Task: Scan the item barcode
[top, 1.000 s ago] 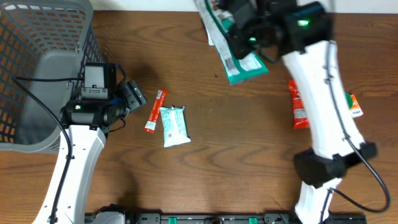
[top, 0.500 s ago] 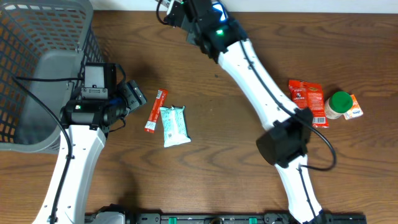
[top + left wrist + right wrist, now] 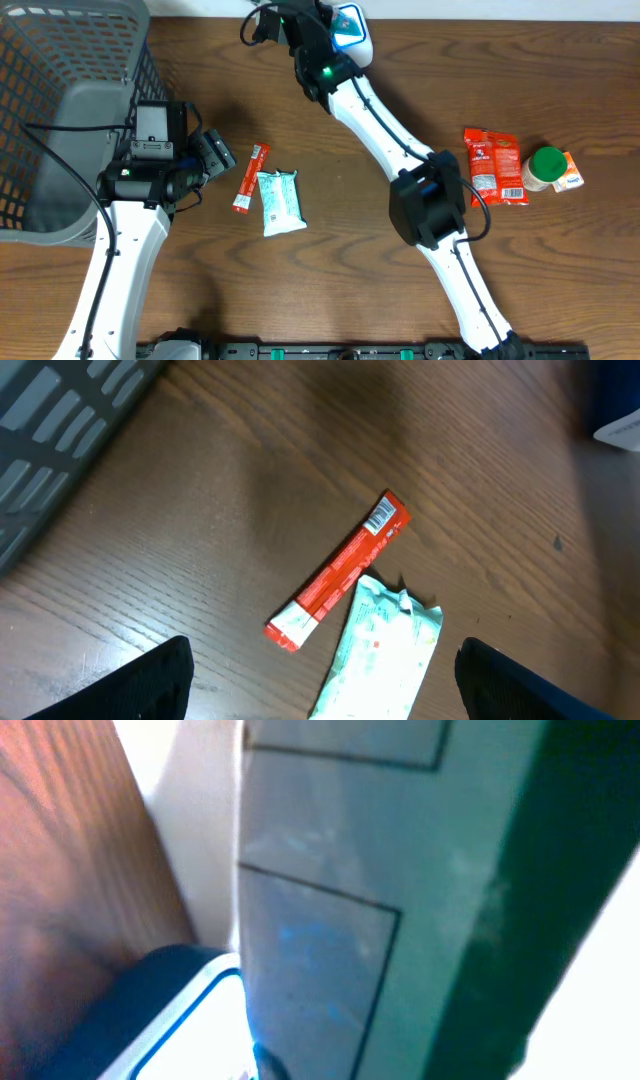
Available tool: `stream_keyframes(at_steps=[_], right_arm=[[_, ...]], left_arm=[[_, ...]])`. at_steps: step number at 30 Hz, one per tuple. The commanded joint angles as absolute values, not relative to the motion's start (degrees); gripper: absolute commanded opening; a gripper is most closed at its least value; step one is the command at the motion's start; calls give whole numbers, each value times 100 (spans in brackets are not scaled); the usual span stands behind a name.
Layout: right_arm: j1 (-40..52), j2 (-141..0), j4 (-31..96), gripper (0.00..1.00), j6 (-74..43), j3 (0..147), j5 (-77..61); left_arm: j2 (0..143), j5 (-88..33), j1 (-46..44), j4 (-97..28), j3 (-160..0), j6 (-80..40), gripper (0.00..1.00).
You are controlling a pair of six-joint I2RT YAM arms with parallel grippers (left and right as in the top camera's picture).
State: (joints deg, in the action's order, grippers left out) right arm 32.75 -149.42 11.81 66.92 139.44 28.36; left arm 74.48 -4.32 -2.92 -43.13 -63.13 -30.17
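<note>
Since the right arm (image 3: pixel 380 120) reaches across the table (image 3: pixel 400 300) to its far edge, the step in hand looks like the presenting itself. The packet (image 3: pixel 330 900) is up off the wood at the right fingers (image 3: pixel 292 22), with the scanner (image 3: pixel 347 20) just beside them. Those 2 fingers are pressed together, and I judge that they pinch the packet. Its pale face fills the wrist view so closely that the fingers themselves do not show there.

To do this well, hold the pinch firm and turn the wrist slowly until the barcode face looks squarely at the scanner's window. Then hold it flat and steady for a moment. A thin packet gripped at 1 end may droop or curl, which could spoil the read.

No barcode shows on the face turned to the wrist camera, only ruled panels and a green band. The packet's visible edge runs nearly straight away from the fingers, leaning slightly, so its long axis probably lies along that line. Which end leads I cannot tell.

The left fingers (image 3: pixel 150 680) stand spread wide, gripping nothing, with a red stick (image 3: pixel 340 570) lying on the table between and ahead of them.
</note>
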Motion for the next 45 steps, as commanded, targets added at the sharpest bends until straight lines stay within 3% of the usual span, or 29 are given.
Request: stream_keyframes(at_steps=[1, 14, 24, 36, 45], right_arm=[[3168, -15196, 928, 1, 7714, 14046, 2943], [2958, -15273, 1922, 1, 7806, 14016, 1918], [2797, -15275, 1767, 1, 7780, 14014, 1710], [2740, -15275, 1769, 1, 6278, 14014, 1247], [2731, -15275, 2353, 1, 6169, 14014, 674]], left_arm=[[7448, -377, -274, -4327, -6381, -3009, 84], [7448, -377, -274, -4327, -6381, -3009, 85], [7448, -377, -274, -4327, -6381, -3009, 85], [7448, -377, -274, -4327, -6381, -3009, 85], [7448, -377, -274, -4327, -6381, -3009, 85]])
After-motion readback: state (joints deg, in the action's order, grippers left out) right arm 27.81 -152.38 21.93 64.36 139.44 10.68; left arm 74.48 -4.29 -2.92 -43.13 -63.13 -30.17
